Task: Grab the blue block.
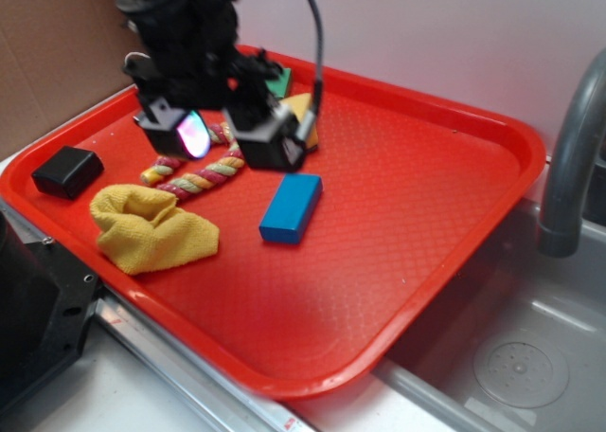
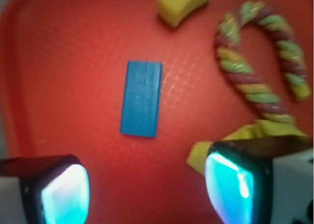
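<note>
The blue block (image 1: 291, 207) lies flat on the red tray (image 1: 407, 224), near its middle. In the wrist view the blue block (image 2: 142, 98) lies lengthwise ahead of the fingers, with bare tray between it and them. My gripper (image 1: 227, 138) hangs above the tray, up and to the left of the block, touching nothing. Its two glowing pads (image 2: 66, 194) stand wide apart, so my gripper (image 2: 147, 197) is open and empty.
A yellow cloth (image 1: 151, 228) lies at the tray's front left, a black box (image 1: 68, 171) at its left edge. A striped rope (image 2: 260, 67) curls under the gripper. A yellow piece (image 2: 182, 3) and a green block (image 1: 278, 81) sit behind. A grey tap (image 1: 573, 167) rises at right over the sink (image 1: 521, 366).
</note>
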Motion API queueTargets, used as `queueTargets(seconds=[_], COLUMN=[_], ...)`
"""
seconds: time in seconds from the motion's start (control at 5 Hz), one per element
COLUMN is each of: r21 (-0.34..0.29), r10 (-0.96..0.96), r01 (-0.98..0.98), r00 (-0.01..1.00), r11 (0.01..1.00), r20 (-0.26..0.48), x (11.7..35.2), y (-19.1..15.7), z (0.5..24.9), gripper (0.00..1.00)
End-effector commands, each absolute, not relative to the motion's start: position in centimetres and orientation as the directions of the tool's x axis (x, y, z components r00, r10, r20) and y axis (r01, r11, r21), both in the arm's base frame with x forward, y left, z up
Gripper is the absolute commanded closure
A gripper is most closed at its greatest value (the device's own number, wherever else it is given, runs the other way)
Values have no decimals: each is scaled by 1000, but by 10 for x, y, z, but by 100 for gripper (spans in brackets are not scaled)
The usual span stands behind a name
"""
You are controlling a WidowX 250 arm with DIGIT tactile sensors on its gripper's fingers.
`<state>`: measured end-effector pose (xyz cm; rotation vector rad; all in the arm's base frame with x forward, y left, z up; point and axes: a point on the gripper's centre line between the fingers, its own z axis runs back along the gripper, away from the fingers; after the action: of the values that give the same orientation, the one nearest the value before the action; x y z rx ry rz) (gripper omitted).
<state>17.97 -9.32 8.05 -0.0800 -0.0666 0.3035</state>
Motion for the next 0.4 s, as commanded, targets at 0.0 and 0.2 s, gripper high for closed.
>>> queueTargets(seconds=[0.0, 0.2], r21=[-46, -49], r10=[303, 323], r01=[-302, -324], r00=[953, 946], r11=[952, 945], r20=[12, -19], x=[190, 189], y=[-92, -87], z=[41, 29], gripper=[0, 0])
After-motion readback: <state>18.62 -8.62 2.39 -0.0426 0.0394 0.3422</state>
